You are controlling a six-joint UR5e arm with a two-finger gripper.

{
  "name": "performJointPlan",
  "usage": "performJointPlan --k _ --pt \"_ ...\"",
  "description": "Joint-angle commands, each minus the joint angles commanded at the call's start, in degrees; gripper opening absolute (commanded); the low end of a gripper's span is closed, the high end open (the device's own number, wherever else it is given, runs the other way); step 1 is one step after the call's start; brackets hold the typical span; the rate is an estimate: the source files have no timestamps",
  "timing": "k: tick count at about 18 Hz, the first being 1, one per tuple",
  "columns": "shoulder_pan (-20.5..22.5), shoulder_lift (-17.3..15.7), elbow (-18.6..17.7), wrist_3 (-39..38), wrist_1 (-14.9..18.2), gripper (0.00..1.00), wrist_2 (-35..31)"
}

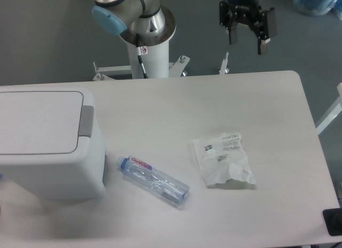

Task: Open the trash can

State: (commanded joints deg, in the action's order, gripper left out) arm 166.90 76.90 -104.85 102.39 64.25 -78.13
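1. We see the gripper high at the far edge of the scene, beyond the back edge of the table, its two dark fingers spread apart with nothing between them.
2. To its left stands the arm's white pedestal base, with a blue-capped joint above it.
3. Nearest the gripper on the tabletop, we find a crumpled white plastic packet with a printed label, lying flat right of centre.
4. Further left lies a clear plastic bottle on its side, its cap end pointing toward the bin and close beside it.
5. The trash can sits at the table's left edge, well apart from the gripper. Its flat white lid lies closed, and the grey push tab sits on the lid's right side.
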Motion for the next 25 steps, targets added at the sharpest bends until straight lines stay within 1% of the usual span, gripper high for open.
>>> performJointPlan --k 6,8,9,11,13,19,23,25 --pt "0.00 0.17 0.00 -0.09 0.00 1.00 1.41" --pt "0.00 0.09 0.00 -1.66 0.00 1.00 1.49" --pt "-0.09 0.09 0.09 -3.93 0.00 1.00 1.58" --pt "-1.05 0.17 0.44 -11.38 0.00 1.00 1.76" --pt "-3.33 0.53 0.96 -17.90 0.00 1.00 2.11" --pt "-9.57 0.88 2.28 -29.33 0.00 1.00 2.29" --pt "-15.28 3.07 4.74 -44.78 -0.09 1.00 3.77" --pt "-17.74 4.21 5.62 -50.69 -1.22 1.00 4.13"
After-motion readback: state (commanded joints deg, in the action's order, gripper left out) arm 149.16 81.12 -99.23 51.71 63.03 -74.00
